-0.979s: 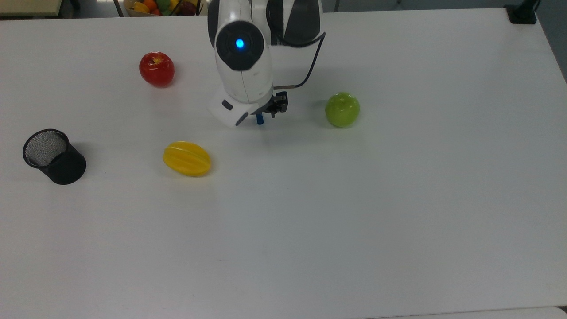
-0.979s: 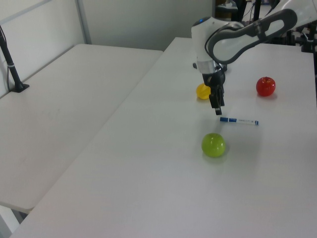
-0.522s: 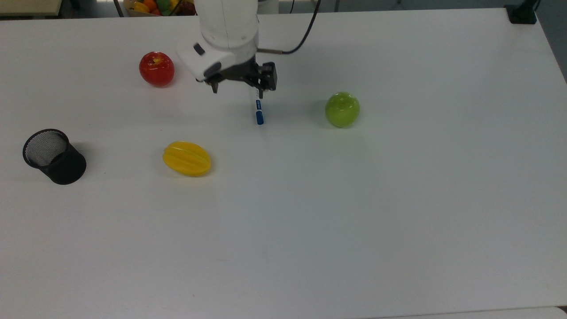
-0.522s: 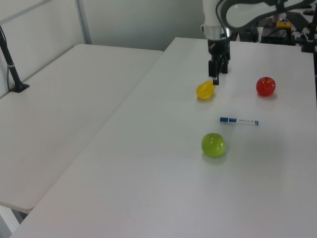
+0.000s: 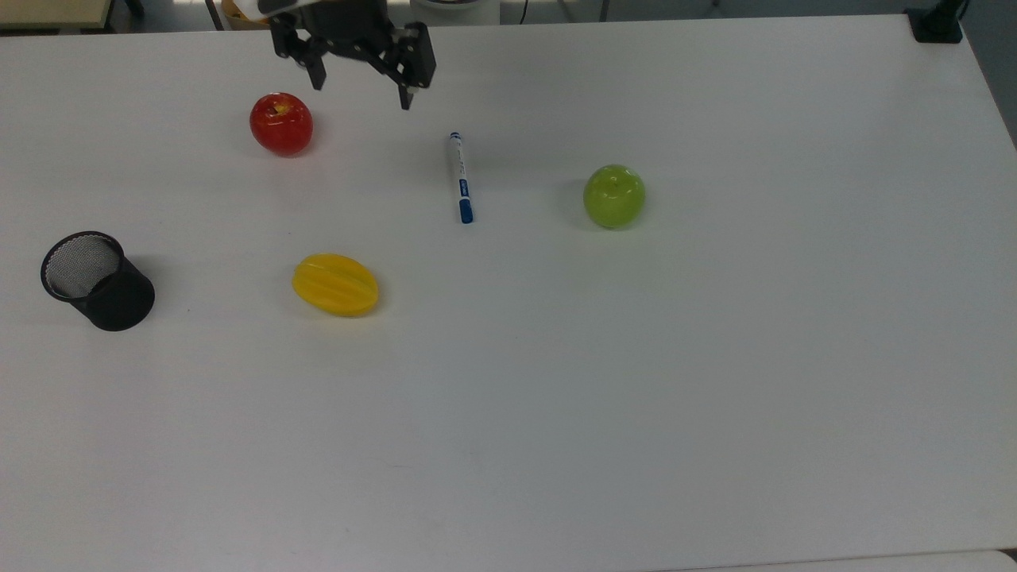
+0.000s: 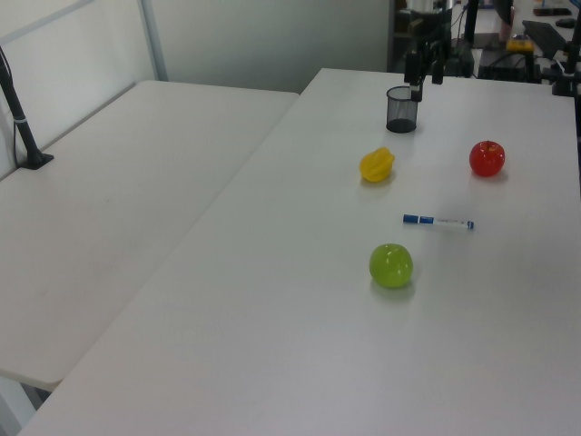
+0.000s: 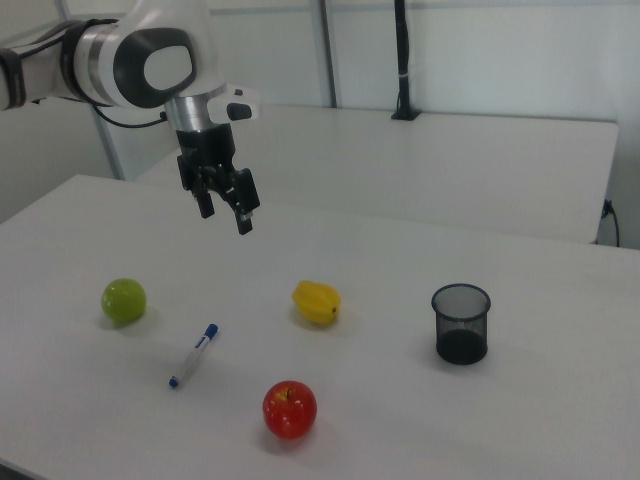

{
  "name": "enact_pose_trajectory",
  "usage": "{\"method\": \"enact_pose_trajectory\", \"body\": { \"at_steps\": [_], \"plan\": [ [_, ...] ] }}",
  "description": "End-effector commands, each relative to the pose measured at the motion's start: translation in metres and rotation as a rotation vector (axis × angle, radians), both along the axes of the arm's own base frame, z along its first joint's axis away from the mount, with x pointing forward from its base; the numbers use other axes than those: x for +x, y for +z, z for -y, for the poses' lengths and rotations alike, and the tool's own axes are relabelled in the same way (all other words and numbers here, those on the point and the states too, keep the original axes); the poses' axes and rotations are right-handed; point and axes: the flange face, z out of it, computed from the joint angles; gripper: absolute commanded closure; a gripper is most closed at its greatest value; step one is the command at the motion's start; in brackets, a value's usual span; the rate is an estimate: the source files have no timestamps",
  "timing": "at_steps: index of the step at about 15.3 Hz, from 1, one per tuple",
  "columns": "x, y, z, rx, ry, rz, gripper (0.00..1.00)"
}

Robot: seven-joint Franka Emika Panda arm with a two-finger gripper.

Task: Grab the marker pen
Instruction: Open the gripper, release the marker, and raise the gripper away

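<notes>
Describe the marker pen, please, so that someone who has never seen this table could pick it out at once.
On the white table, look between the red apple and the green apple. The marker pen lies flat there, touching nothing. It is the one slim straight thing among round fruit: white, with a blue cap.

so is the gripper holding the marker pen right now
No, the marker pen lies flat on the table between the two apples, while the open gripper hangs empty above and apart from it.

Red apple (image 5: 281, 124), green apple (image 5: 614, 196), mesh cup (image 5: 97, 280)
</notes>
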Motion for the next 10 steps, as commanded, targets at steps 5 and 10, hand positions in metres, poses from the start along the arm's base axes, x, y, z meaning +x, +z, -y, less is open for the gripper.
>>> {"method": "enact_pose_trajectory", "body": {
  "at_steps": [5, 10],
  "plan": [
    [-0.024, 0.028, 0.028, 0.009, -0.07, 0.011, 0.0],
    [-0.025, 0.027, 0.029, 0.01, -0.073, 0.0, 0.0]
  ]
}}
